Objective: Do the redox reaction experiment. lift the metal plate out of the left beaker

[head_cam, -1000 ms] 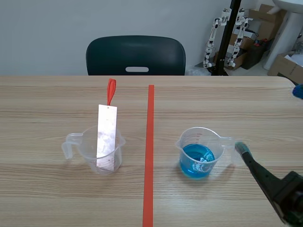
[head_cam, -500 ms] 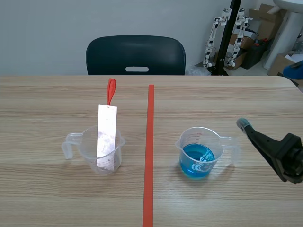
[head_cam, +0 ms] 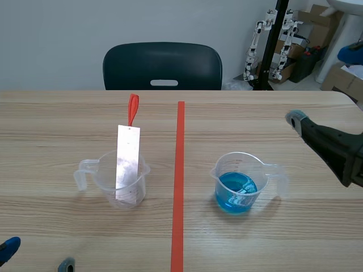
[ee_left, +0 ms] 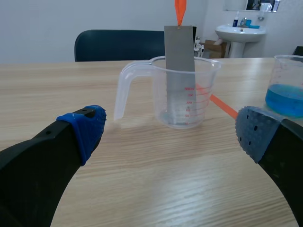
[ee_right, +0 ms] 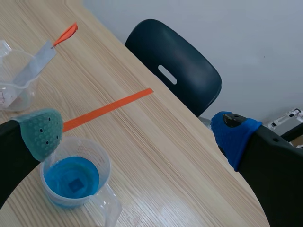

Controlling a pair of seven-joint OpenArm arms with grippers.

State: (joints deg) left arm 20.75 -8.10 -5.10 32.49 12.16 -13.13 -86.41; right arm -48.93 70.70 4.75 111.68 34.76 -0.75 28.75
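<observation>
A clear left beaker stands left of the orange tape line. A grey metal plate with an orange tab leans upright in it. My left gripper is open and low over the table on the near side of the beaker, with the plate straight ahead and untouched. Its fingertips just show at the scene's near left corner. My right gripper is open and raised beyond and to the right of the blue beaker; its arm comes in at the right.
The right beaker holds blue liquid and stands right of the tape line. A dark chair sits behind the table's far edge. Boxes and a stand lie beyond the table at the back right.
My right arm has risen and drawn back from beside the blue beaker toward the far right. My left gripper's fingertips have come into the scene's near left corner.
</observation>
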